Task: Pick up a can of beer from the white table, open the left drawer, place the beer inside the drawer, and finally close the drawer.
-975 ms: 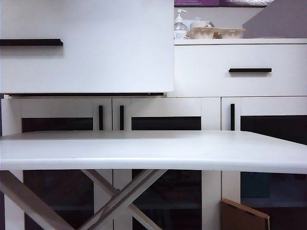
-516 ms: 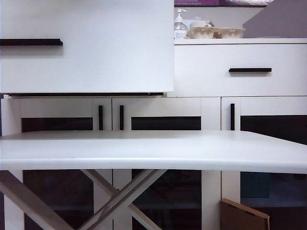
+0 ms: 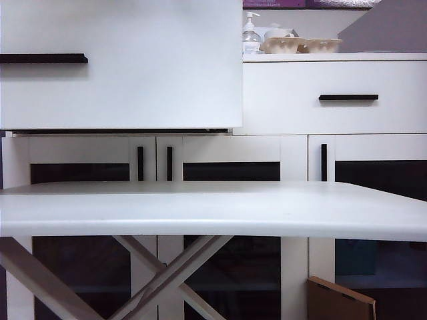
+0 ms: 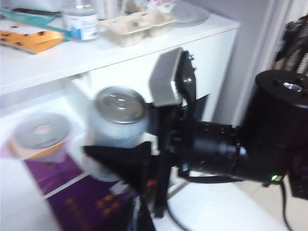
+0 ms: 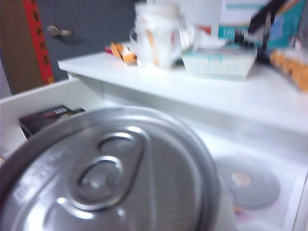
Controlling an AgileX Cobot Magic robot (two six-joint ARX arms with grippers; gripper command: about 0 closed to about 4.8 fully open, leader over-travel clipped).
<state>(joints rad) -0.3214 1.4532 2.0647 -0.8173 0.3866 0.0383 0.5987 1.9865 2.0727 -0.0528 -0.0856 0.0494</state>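
Observation:
The can of beer (image 4: 118,118), silver with its pull-tab top up, hangs over the open left drawer (image 3: 133,67), whose front with a black bar handle (image 3: 43,59) stands pulled out above the white table (image 3: 213,207). My right gripper (image 4: 115,144) is shut on the can, one black finger (image 4: 122,163) against its side. In the right wrist view the can's top (image 5: 110,173) fills the near field and hides the fingers. My left gripper (image 4: 139,219) shows as dark, blurred jaws pressed together, empty, beside the right arm. Neither arm shows in the exterior view.
Inside the drawer lie a silver disc (image 4: 41,130), a purple box (image 4: 82,197) and a black box (image 5: 45,118). The cabinet top carries a pump bottle (image 3: 251,37) and egg cartons (image 3: 300,45). The second drawer (image 3: 347,97) is closed. Cardboard (image 3: 340,300) leans below.

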